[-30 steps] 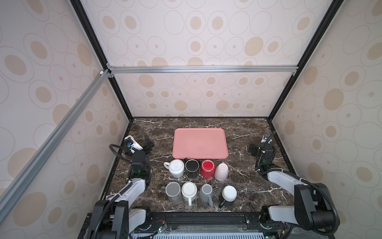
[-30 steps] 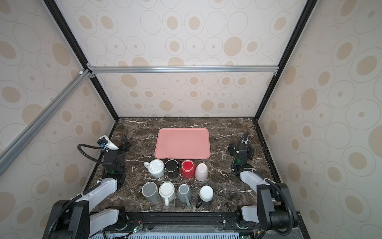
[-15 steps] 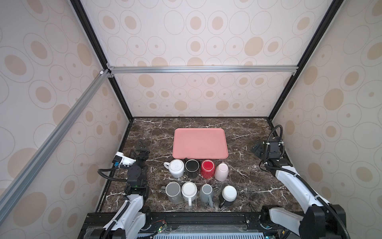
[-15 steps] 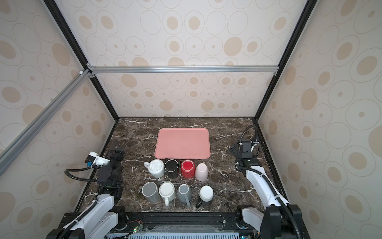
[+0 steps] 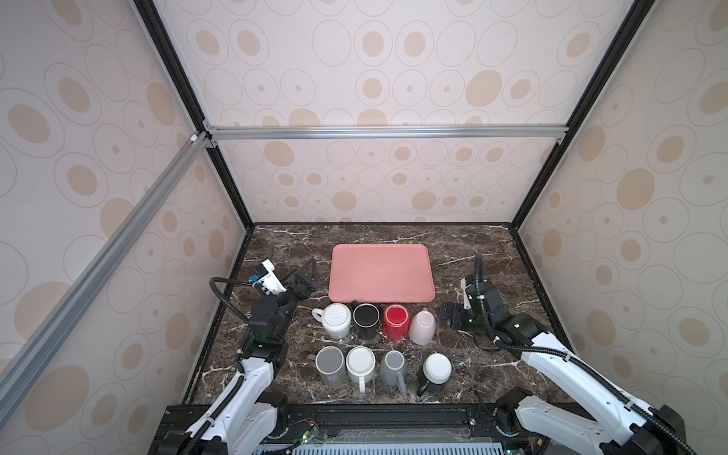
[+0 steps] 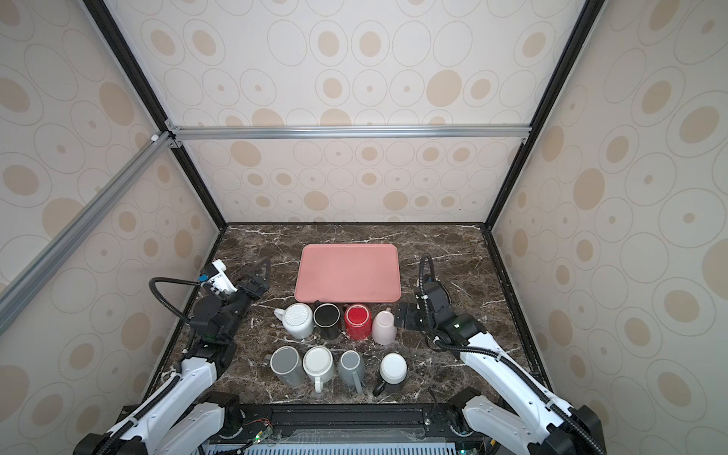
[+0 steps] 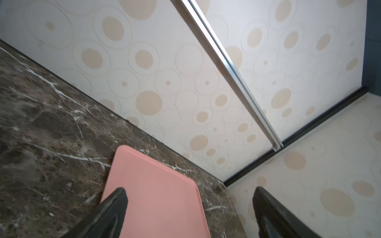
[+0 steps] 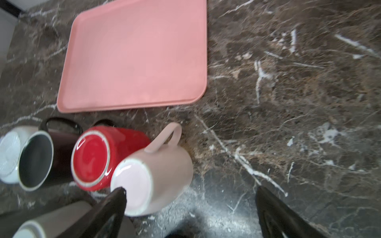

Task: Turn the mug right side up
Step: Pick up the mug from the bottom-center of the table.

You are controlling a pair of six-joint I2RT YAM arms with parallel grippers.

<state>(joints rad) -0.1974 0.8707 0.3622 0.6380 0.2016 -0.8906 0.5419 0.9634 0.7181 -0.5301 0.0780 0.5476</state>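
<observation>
Several mugs stand upside down in two rows on the marble table. The back row holds a white ribbed mug [image 5: 336,318], a black mug [image 5: 365,318], a red mug [image 5: 395,321] and a pink mug [image 5: 422,327] [image 8: 165,164]. My right gripper [image 5: 453,319] [image 8: 189,195] is open, raised above the table to the right of the pink mug, not touching it. One of its fingertips [image 8: 118,197] overlaps the mug's upturned base in the right wrist view. My left gripper [image 5: 308,277] [image 7: 189,195] is open and empty, raised left of the tray and behind the white ribbed mug.
A pink tray [image 5: 381,272] [image 6: 348,272] lies flat behind the mugs. The front row has a grey mug [image 5: 330,364], a white mug [image 5: 360,364], a second grey mug [image 5: 394,366] and a black mug with a white base [image 5: 435,370]. Patterned walls enclose the table.
Both arms have lifted off their rest poses. The right gripper swung inward to the pink mug's side. The left gripper moved up and toward the tray's left edge.
</observation>
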